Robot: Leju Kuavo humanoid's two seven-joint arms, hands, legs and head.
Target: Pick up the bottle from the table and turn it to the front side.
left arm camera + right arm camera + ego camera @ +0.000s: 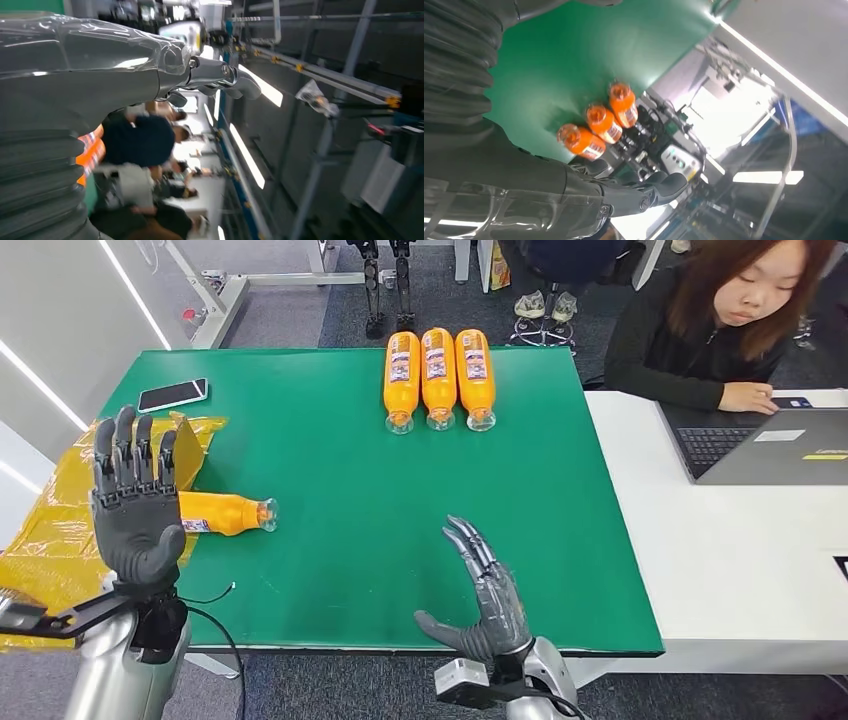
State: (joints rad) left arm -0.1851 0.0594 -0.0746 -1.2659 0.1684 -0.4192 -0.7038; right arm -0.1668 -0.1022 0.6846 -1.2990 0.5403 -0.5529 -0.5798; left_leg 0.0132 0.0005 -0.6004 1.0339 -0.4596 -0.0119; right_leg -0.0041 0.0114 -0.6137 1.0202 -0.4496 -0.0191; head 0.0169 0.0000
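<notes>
An orange bottle (228, 513) lies on its side at the left of the green table (330, 490), its clear cap pointing right. My left hand (133, 502) is raised upright in front of the bottle's base, fingers straight and apart, holding nothing. My right hand (483, 592) hovers over the table's near edge, fingers tilted up and close together, empty. Three orange bottles (438, 377) lie side by side at the far middle of the table, caps toward me; the right wrist view shows these three bottles (599, 125) beyond my right hand (634, 192).
A yellow plastic bag (60, 530) lies at the table's left edge, with a phone (172, 394) beyond it. A person (720, 320) sits at a laptop (770, 445) on the white table (720, 560) to the right. Chair legs stand behind the green table.
</notes>
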